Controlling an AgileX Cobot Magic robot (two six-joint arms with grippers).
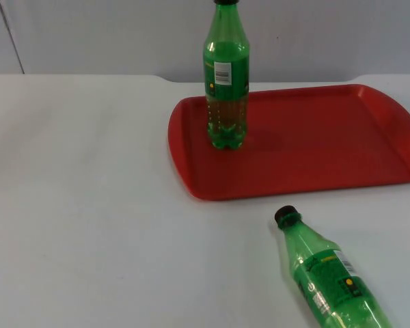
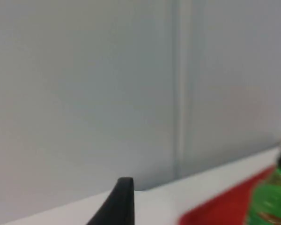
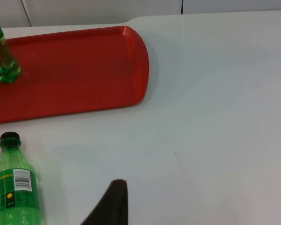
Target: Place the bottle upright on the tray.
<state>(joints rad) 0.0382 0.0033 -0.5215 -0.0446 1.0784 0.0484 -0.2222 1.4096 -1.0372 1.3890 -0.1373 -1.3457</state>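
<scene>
A green bottle [image 1: 226, 89] with a black cap stands upright on the left part of the red tray [image 1: 328, 147]. A second green bottle [image 1: 328, 277] lies on its side on the white table in front of the tray, its cap pointing toward the tray. My right gripper [image 3: 110, 206] hangs over the table near the lying bottle [image 3: 14, 192], with the tray [image 3: 75, 70] and the upright bottle [image 3: 0, 61] beyond. My left gripper [image 2: 122, 206] faces the grey wall at the table's far edge, beside a tray corner [image 2: 220, 211] and the upright bottle [image 2: 271, 199].
The grey partition wall [image 1: 123, 34] closes off the back of the table. Bare white table [image 1: 75, 205] stretches left of the tray and in front of it. The right part of the tray holds nothing.
</scene>
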